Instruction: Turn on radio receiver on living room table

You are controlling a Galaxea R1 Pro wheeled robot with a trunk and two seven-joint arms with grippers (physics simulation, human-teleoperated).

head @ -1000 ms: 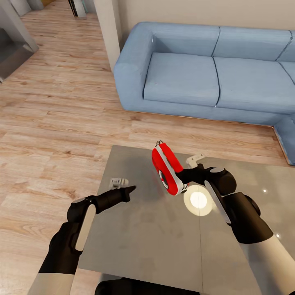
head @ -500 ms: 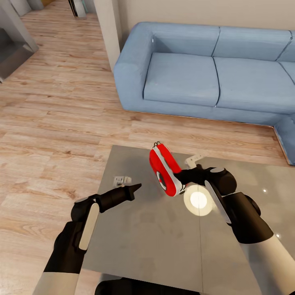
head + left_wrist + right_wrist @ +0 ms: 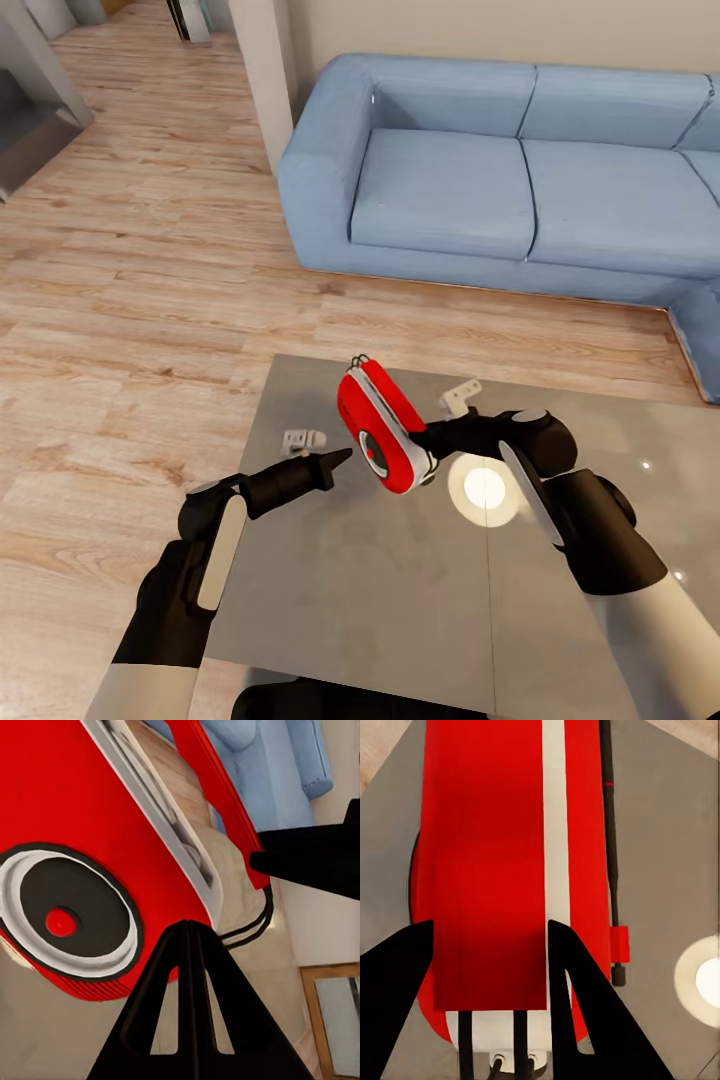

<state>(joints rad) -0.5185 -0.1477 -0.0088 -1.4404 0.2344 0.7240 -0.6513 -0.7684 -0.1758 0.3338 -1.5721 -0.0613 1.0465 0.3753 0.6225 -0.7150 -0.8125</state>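
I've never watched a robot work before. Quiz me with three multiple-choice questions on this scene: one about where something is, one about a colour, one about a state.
1. Where is the radio receiver?
A. Lying flat on the sofa
B. Held up over the table
C. On the wood floor

2. What colour is the sofa?
A. Blue
B. Green
C. Brown

3. How is the left gripper?
A. Wide open
B. Clamped on the radio
C. Shut, pointing at the radio's dial

Answers: B, the right gripper holds it above the glossy table; A, its cushions are light blue; C, its fingers meet in one tip near the dial.
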